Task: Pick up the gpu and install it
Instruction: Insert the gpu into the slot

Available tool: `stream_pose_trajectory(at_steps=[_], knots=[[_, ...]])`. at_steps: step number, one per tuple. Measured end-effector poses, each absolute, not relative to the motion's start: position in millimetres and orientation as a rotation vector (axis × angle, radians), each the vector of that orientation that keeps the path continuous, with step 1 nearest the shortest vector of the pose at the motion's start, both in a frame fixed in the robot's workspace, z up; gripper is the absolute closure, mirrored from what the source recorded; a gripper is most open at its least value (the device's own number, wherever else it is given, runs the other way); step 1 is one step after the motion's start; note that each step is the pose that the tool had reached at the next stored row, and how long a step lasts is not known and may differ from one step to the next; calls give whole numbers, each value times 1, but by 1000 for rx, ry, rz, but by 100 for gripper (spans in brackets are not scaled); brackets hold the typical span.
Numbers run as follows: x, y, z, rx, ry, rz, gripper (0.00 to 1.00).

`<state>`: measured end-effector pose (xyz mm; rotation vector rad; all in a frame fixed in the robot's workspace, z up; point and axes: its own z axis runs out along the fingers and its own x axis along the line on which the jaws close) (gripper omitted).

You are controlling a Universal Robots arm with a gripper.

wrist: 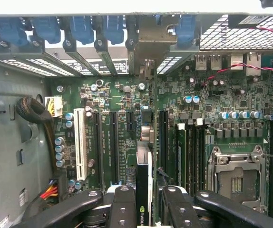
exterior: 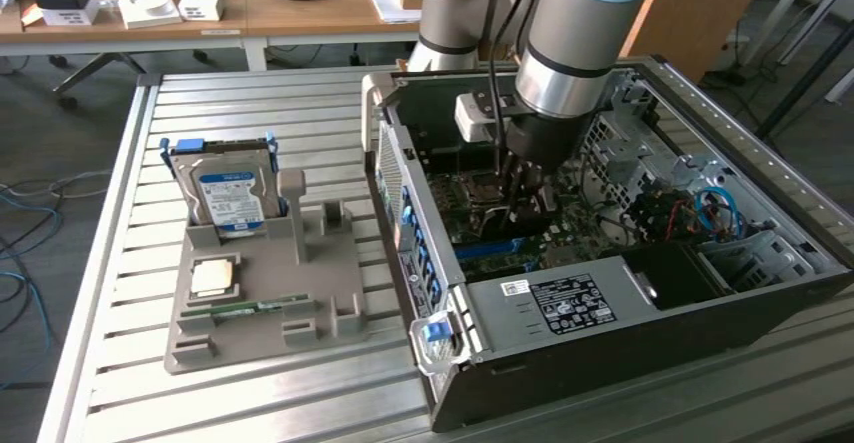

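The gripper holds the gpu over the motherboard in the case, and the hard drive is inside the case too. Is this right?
No: the exterior view shows the hard drive standing in the grey holder, outside the case. The gripper does hold the gpu over the motherboard.

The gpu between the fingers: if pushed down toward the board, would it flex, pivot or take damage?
Probably stiff: the gpu shows as a straight thin edge between the gripper's fingers. It could pivot, since the fingers pinch only its two broad faces. Likely fragile: it is a bare card held over the motherboard's small parts.
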<state>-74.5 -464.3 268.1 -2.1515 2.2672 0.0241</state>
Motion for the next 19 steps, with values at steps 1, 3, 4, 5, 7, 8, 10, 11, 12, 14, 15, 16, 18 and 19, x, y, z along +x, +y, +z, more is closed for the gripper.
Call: stream_pose_trajectory(at_steps=[1, 3, 4, 5, 7, 8, 10, 11, 12, 14, 15, 16, 18, 19], knots=[[-75, -464, 268, -2152, 2267, 24, 74], [-75, -464, 268, -2152, 2267, 24, 74], [-75, -464, 267, -2152, 2267, 24, 74], [-75, -464, 267, -2152, 2267, 24, 74], [-75, -464, 267, -2152, 2267, 24, 74], [-75, -464, 267, -2152, 2267, 24, 74], [-75, -464, 266, -2151, 2267, 24, 74], [-75, -464, 266, -2152, 2267, 24, 74], [-75, -464, 266, -2152, 2267, 24, 74], [-75, -464, 266, -2152, 2267, 24, 74], [-75, -464, 266, -2152, 2267, 24, 74], [-75, -464, 266, -2152, 2267, 24, 74], [-75, -464, 266, -2152, 2267, 24, 74], [-75, -464, 265, -2151, 2267, 24, 74]])
